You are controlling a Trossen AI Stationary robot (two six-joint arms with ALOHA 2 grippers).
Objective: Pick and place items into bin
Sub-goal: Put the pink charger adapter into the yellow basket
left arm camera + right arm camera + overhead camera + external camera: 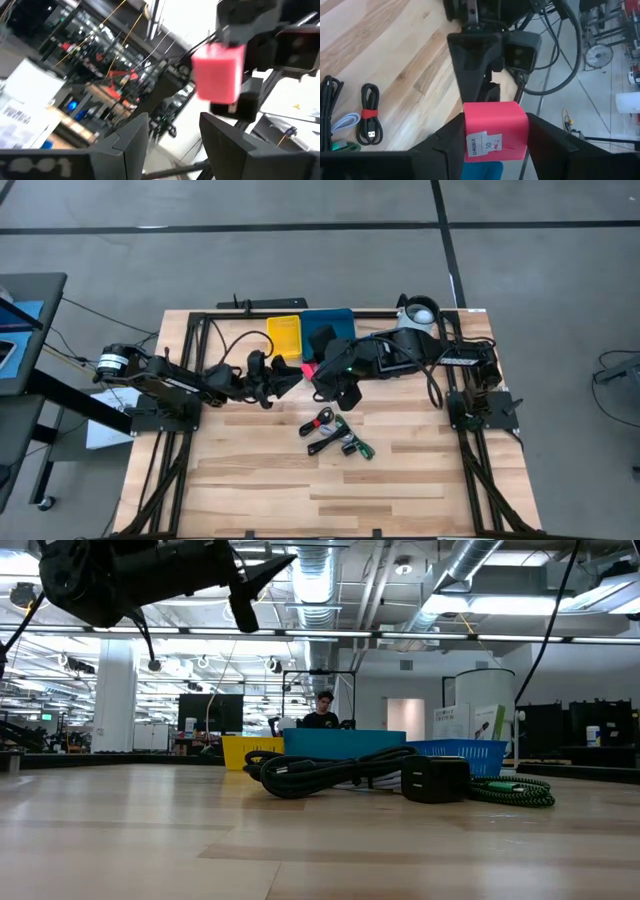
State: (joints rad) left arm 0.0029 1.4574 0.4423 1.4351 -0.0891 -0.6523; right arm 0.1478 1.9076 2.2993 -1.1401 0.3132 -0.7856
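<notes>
My right gripper (495, 145) is shut on a red block (495, 122) bearing a white label, held high above the table near the blue bin (328, 322). My left gripper (175, 145) stands open just short of the block (218, 72), pointing slightly up at it, with nothing between its fingers. On the wood lie a coiled black cable with a red tie (320, 421), a second black cable (332, 442) and a green braided cable (361, 449). A black plug block (436, 780) rests flat beside them. My right gripper pinches the red block by two opposite sides (520, 131) between its two fingers. The fingers slant down from the table's right side. The block is lifted clear of the table, its labelled face (484, 145) turned toward the wrist camera.
A yellow bin (284, 334) stands beside the blue one at the table's far edge. A white-and-grey joint of my right arm sits at the far right. Bare wood lies along the near edge. A person stands in the room behind the table.
</notes>
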